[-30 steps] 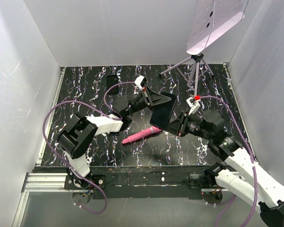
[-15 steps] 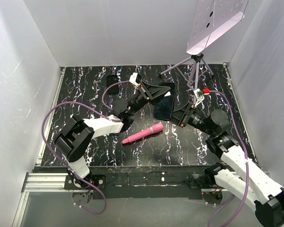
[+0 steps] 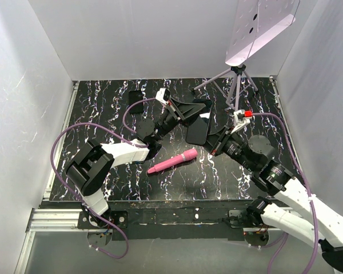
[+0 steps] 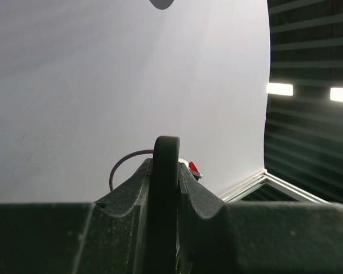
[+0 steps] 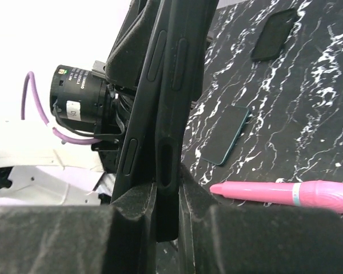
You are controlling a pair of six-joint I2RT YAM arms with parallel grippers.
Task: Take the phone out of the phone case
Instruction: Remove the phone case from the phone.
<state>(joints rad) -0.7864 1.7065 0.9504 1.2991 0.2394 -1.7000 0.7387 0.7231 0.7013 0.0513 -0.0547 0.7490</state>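
1. The phone case (image 5: 163, 85) is held in the air between both arms, above the back-centre of the worktop (image 3: 103, 114). The glossy face in the top view is probably the phone (image 3: 197, 132), not yet out.
2. Left claw (image 4: 166, 171) is pinched narrow on a thin dark edge. Right claw (image 5: 167, 200) is clamped on the case's button-side edge.
3. Handling, as a judgement: the phone is light, rigid, slick glass and shouldn't be dropped. The case is rubbery and flexes. Best to peel a case corner lip while the other claw pins the phone across its long edges.
4. Versus 1.0 s ago, the slab sits further back and less slanted in the top view. The left claw has pulled back and the right wrist has swung out. The pink marker (image 3: 171, 161) is unmoved.
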